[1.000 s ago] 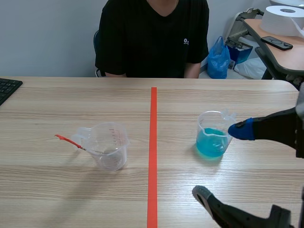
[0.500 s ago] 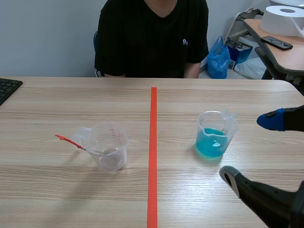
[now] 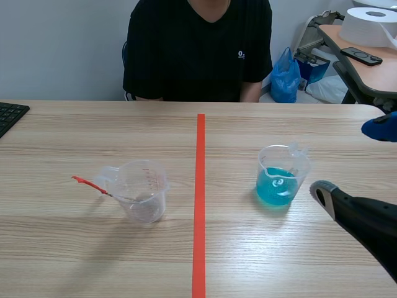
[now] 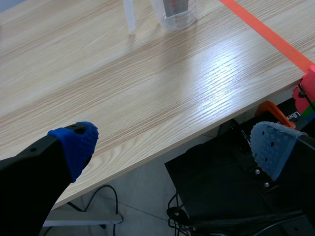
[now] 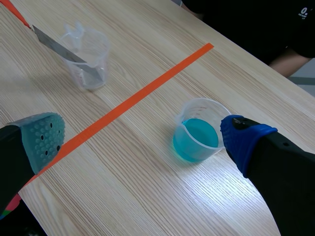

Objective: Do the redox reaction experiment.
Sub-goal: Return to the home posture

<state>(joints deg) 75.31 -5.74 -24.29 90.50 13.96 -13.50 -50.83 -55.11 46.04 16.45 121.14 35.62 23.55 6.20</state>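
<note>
Right jaws gape wide, empty, beside the blue-soln beaker (image 3: pixel 277 183); left jaws open too, holding nothing. Right hand has backed away from beaker: next, stay still, no grasp.

The table (image 3: pixel 74 248) is pale wood grain, smooth with a soft sheen. The left cup (image 3: pixel 144 197) and the right cup (image 3: pixel 280 180) are clear, glossy plastic. The blue liquid (image 3: pixel 273 189) in the right cup shines. The blade (image 5: pixel 59 46) in the left cup is dull grey metal. The far shirt (image 3: pixel 186 49) is matt black cloth.
</note>
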